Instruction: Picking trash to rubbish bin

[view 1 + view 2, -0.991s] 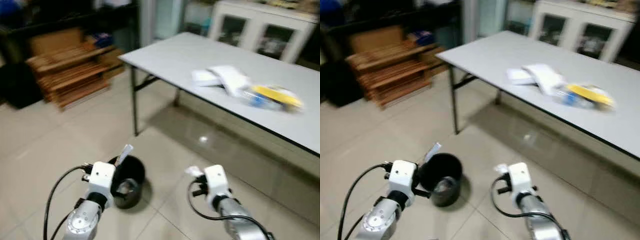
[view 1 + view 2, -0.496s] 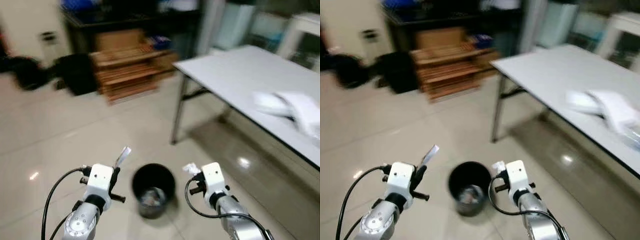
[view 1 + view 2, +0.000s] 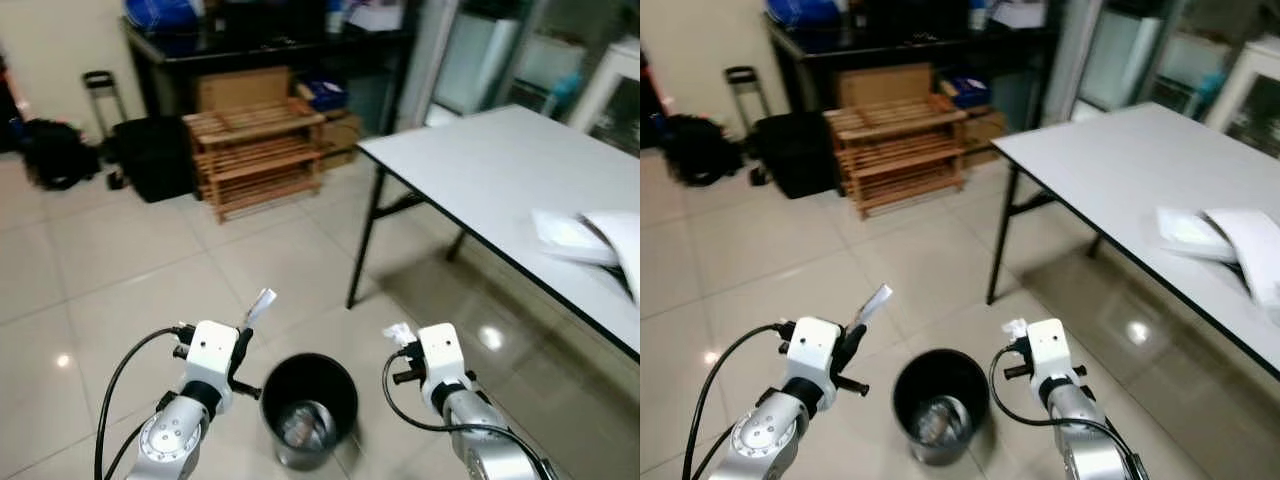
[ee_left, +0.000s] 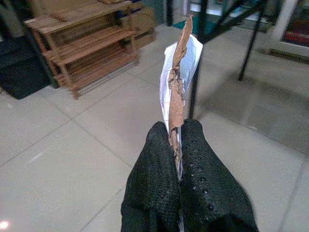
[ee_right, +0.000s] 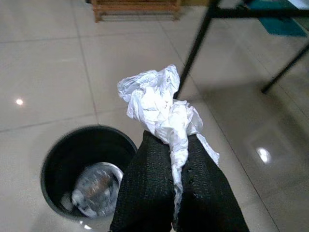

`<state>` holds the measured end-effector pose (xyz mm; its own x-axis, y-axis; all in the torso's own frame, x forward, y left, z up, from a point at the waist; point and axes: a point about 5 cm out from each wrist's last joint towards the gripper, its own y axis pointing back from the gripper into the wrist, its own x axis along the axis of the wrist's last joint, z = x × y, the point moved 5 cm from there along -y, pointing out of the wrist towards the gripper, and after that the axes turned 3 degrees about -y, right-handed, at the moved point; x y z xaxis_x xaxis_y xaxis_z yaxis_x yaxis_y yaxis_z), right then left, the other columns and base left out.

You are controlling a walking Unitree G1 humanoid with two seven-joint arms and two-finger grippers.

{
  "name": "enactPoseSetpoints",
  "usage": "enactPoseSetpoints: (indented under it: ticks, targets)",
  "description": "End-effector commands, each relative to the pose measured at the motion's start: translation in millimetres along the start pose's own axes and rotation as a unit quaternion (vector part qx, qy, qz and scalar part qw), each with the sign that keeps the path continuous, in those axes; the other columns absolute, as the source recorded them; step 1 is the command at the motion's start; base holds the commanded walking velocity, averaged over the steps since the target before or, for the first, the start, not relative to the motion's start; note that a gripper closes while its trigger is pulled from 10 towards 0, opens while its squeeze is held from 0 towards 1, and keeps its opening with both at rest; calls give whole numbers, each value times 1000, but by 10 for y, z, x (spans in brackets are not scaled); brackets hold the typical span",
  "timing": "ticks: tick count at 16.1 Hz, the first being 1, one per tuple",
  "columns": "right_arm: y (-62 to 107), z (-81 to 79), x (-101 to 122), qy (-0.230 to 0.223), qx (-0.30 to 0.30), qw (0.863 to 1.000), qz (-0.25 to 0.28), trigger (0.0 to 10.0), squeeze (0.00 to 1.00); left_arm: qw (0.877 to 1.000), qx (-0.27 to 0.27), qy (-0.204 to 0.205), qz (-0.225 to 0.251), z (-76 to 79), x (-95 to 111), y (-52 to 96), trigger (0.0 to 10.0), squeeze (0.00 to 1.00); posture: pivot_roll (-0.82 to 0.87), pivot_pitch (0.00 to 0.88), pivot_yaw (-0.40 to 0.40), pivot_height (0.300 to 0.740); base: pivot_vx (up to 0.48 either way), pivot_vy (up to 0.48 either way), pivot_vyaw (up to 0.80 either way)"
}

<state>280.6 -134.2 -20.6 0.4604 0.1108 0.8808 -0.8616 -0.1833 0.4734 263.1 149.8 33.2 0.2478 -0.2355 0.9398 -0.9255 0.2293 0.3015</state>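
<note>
A small black rubbish bin stands on the tiled floor between my two arms, with crumpled silvery trash at its bottom. My left gripper is shut on a flat torn scrap of brown card and white paper, held up left of the bin. My right gripper is shut on a crumpled white tissue, held just right of the bin's rim.
A white table with black legs stands at the right, white packets lying on it. A wooden slatted rack, a black bag and a dark shelf stand along the far wall. Open tiled floor lies to the left.
The camera has swung and steadied; the bin now sits nearer and centred between my arms. Both grippers still hold their trash.
</note>
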Motion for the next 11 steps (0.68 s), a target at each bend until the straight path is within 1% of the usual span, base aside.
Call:
enactPoseSetpoints:
  ticks: [1,2,5,6,7,8,10,11]
  targets:
    - [-10,-36,43,2,3,1000,8,10000,0,1000,6,-4,-7,-63,-35,7,10000,0,61,0,-50,740,382,0,0]
    - [-20,-20,52,5,-2,1000,9,10000,0,1000,7,-2,-9,-64,-42,6,10000,0,60,0,-51,740,315,0,0]
    - [-76,-23,88,18,-2,1000,9,10000,0,1000,-1,-12,-17,-34,-75,3,10000,0,58,0,-55,740,0,0,0]
    - [-170,-98,152,52,18,998,13,10000,0,999,-25,-34,-17,24,-83,11,10000,0,59,0,-63,740,0,0,0]
    - [-246,-155,193,58,31,998,13,10000,0,997,-43,-53,-26,54,-119,30,10000,0,59,7,-67,740,0,0,0]
    - [-330,-241,193,72,53,996,0,10000,0,996,-60,-62,-32,88,-149,66,10000,0,57,19,-69,740,0,0,0]
    - [-426,-363,108,93,87,991,-39,10000,0,993,-80,-82,-41,108,-208,172,10000,0,67,45,-86,740,0,0,0]
    - [-443,-384,79,103,91,989,-50,10000,0,991,-88,-88,-44,114,-227,209,10000,0,68,49,-88,740,0,0,0]
